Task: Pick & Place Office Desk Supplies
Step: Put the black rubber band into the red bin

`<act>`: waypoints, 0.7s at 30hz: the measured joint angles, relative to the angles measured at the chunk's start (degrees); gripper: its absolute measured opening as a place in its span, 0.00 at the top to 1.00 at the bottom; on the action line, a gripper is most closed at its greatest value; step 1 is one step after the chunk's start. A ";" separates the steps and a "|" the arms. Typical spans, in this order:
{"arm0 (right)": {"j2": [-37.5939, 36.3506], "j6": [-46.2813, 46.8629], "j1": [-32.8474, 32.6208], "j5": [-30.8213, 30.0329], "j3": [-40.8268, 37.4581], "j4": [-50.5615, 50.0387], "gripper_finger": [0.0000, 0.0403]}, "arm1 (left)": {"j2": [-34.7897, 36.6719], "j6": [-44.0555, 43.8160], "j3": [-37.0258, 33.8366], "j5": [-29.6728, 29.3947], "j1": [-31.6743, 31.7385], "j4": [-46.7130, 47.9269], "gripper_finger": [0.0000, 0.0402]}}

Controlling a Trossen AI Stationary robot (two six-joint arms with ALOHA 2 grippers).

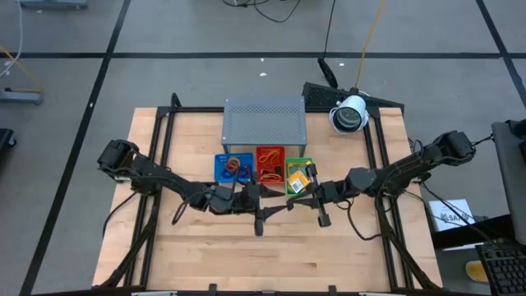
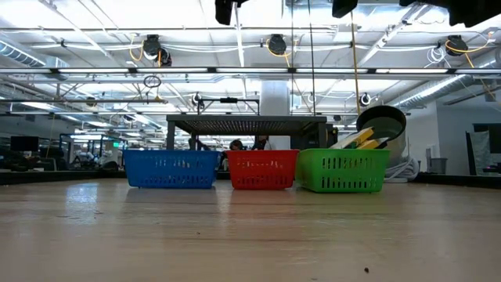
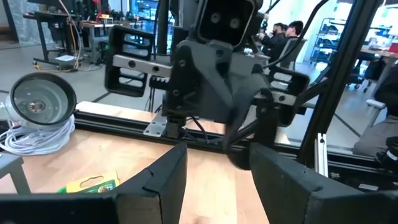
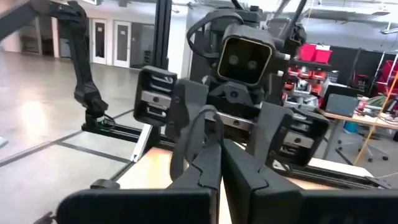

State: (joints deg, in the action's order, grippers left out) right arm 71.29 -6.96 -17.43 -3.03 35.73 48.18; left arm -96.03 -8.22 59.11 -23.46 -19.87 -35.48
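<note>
Three small trays stand in a row before the grey shelf: blue (image 1: 233, 167), red (image 1: 269, 164), green (image 1: 299, 177). Rings and bands lie in the blue tray, thin rubber bands (image 1: 271, 170) in the red one, and yellow-and-green packets (image 1: 297, 174) in the green one, where they stick up over the rim (image 2: 362, 141). My two grippers face each other, held level above the table just in front of the trays. My left gripper (image 1: 282, 200) (image 3: 217, 180) is open. My right gripper (image 1: 293, 200) (image 4: 221, 168) is shut and points at the left one's gap. Nothing shows between the left one's fingers; a thin black loop shows at the right one's fingertips.
The grey perforated shelf (image 1: 265, 119) stands behind the trays at the table's far side. A round white lamp-like device with a coiled white cable (image 1: 349, 115) sits at the far right. Black frame rails (image 1: 160, 148) run along both table sides. Bare wood (image 1: 271, 255) lies toward the near edge.
</note>
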 joint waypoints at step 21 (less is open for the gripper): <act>1.88 -0.22 0.22 -3.20 0.00 1.77 1.00 | 0.00 -0.97 0.00 0.04 0.54 -0.44 0.55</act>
State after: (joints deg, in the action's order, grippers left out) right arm 73.17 -7.18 -17.21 -6.23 35.73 49.95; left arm -96.03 -9.18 59.11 -23.42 -19.33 -35.92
